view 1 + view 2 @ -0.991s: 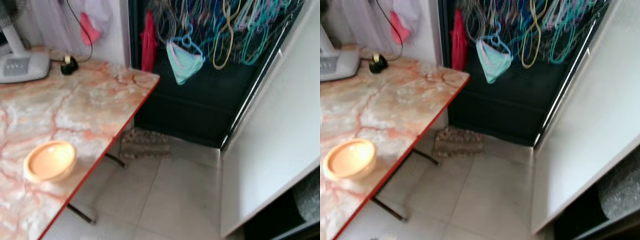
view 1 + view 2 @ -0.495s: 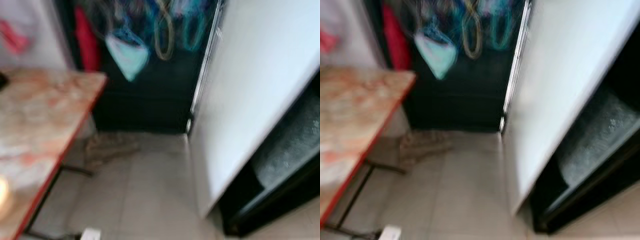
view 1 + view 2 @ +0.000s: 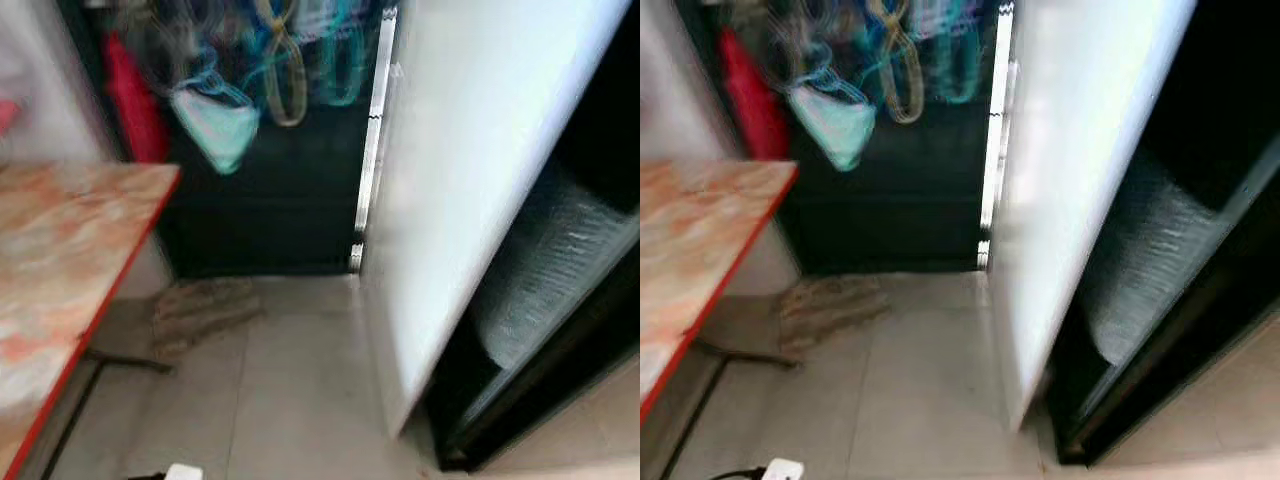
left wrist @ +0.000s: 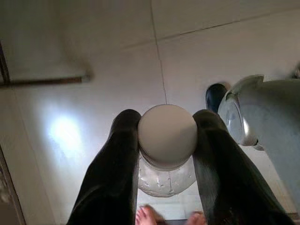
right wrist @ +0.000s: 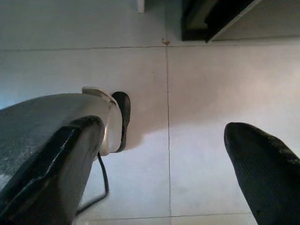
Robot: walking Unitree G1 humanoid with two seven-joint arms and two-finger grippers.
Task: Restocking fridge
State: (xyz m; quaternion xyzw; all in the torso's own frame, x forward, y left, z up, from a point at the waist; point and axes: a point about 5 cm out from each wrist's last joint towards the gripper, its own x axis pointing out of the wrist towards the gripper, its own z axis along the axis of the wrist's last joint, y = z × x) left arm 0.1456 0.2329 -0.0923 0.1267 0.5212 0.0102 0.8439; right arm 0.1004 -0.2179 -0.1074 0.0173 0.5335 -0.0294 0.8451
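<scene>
Fingers of the left gripper [image 4: 166, 154] clamp a white-capped bottle [image 4: 167, 140] low above the floor tiles — likely carried toward the open fridge [image 3: 560, 300] — while the right gripper [image 5: 164, 187] hangs spread wide, empty.

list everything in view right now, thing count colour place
fridge door: 1, white, open, right of middle
fridge interior: 1, dark, far right, holding a grey frosted-looking mass
table: 1, pink-orange marble top with a red edge, left
hangers: many, blue, teal and yellow, hanging on the dark backdrop, blurred
cloth: 1, pale teal, hanging below the hangers
red item: 1, hanging left of the cloth, too blurred to name
mat: 1, brownish, on the floor by the table
floor: pale tiles
bottle: 1, clear with a white cap, between the left tool's fingers
left tool: black, shut on the bottle, over the floor
right tool: black, open, over the floor
</scene>
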